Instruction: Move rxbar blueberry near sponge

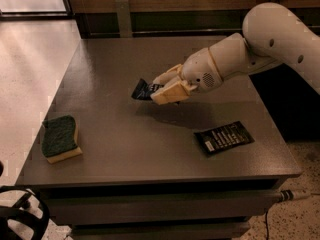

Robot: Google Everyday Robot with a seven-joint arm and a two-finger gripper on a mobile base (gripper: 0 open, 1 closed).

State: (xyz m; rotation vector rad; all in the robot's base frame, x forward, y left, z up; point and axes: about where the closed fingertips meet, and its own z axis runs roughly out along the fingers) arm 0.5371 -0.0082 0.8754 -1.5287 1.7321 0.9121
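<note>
My gripper point(161, 86) is over the middle of the grey table point(110, 149), shut on the rxbar blueberry point(143, 90). The bar is a small dark navy wrapper that sticks out to the left of the fingers and hangs above the tabletop. The sponge point(59, 137), green on top with a yellow base, lies near the table's front left corner, well to the left of and nearer than the gripper.
A larger flat black wrapper with white text point(223, 137) lies on the table at the front right. A dark wall panel runs behind the table. A black wheeled base point(20, 219) shows at the bottom left, below the table's edge.
</note>
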